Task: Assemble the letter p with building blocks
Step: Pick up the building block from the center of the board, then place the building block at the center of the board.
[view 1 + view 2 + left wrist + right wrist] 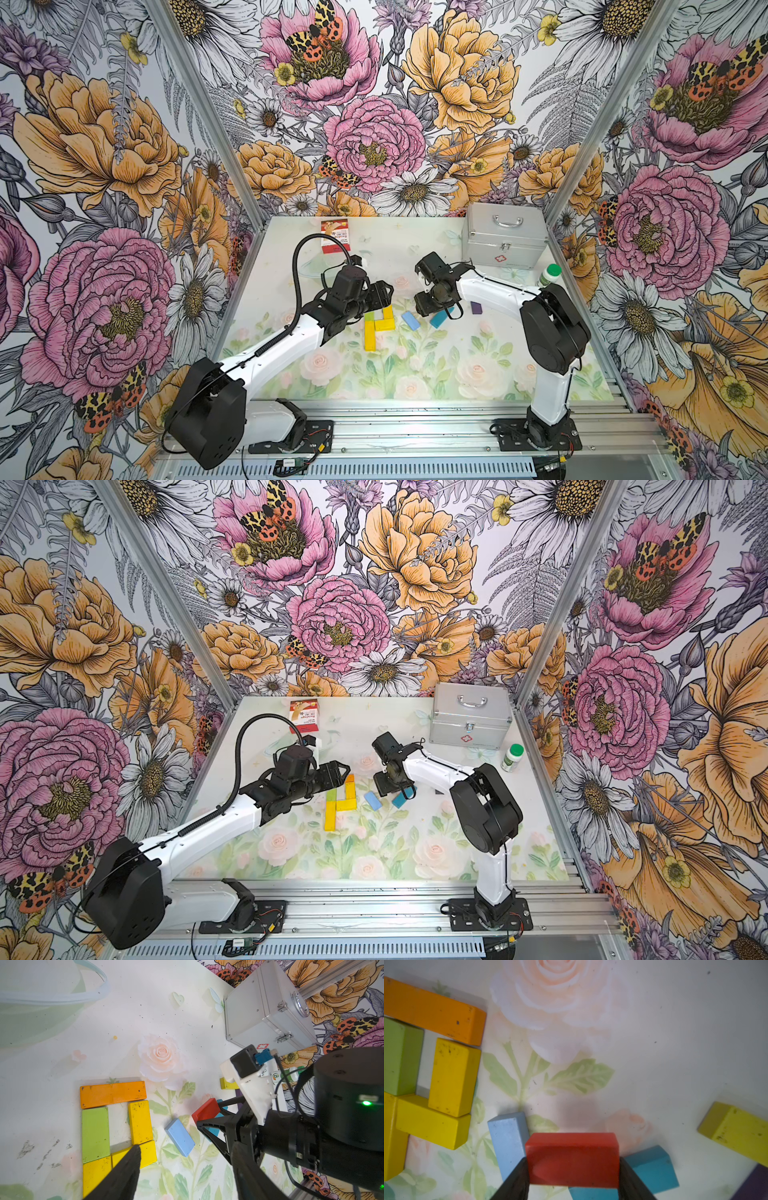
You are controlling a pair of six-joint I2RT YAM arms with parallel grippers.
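On the table [395, 245], the silver case [503, 237] stood at the far right, well apart from the work. Both arms reached in toward the middle. The left gripper [382, 293] hung over the far part of the letter with its jaws wide and nothing between them. One finger [128, 1167] lay over the joint of two yellow pieces, and whether it touched them could not be told.

The letter sat mid-table. An orange block [112, 1094] formed the far bar, a green block [95, 1134] the left side, a yellow block [140, 1122] the right side, and a yellow bar [431, 1122] closed the loop. A yellow stem [370, 336] ran toward the near edge.

Just right of it, the right gripper [572, 1176] clamped a red block [572, 1147] across its length, seemingly raised above a teal block [652, 1167]. A light blue block [179, 1136], a purple block [476, 308] and a spare yellow block [737, 1134] lay loose nearby.

The step in hand looked like moving a spare piece away from the finished letter. The next move probably called for carrying the red block clear of the letter and setting it down without nudging the placed blocks.
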